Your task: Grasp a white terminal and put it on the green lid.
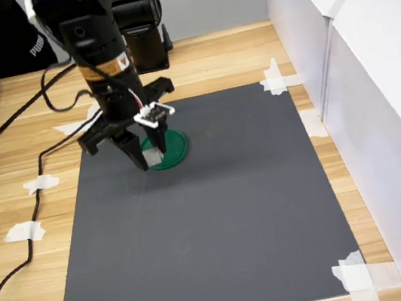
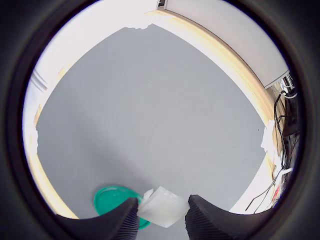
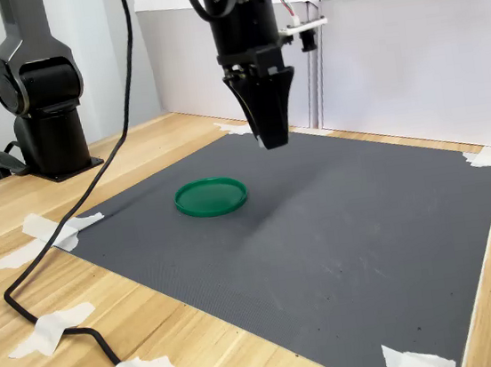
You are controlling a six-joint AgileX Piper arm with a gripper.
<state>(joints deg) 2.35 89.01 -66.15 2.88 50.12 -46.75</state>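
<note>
Holding white terminal (image 2: 162, 207) between gripper (image 2: 162, 212) fingertips, jaws narrowed onto it, clear in wrist view. Hanging in the air above grey mat (image 3: 340, 225), not touching it. Green lid (image 3: 211, 197) flat on mat, empty, offset toward the second exterior view's left of gripper (image 3: 270, 140). Overlapping lid (image 1: 173, 148) in first exterior view, terminal (image 1: 153, 156) just visible between fingertips of gripper (image 1: 150, 158).
</note>
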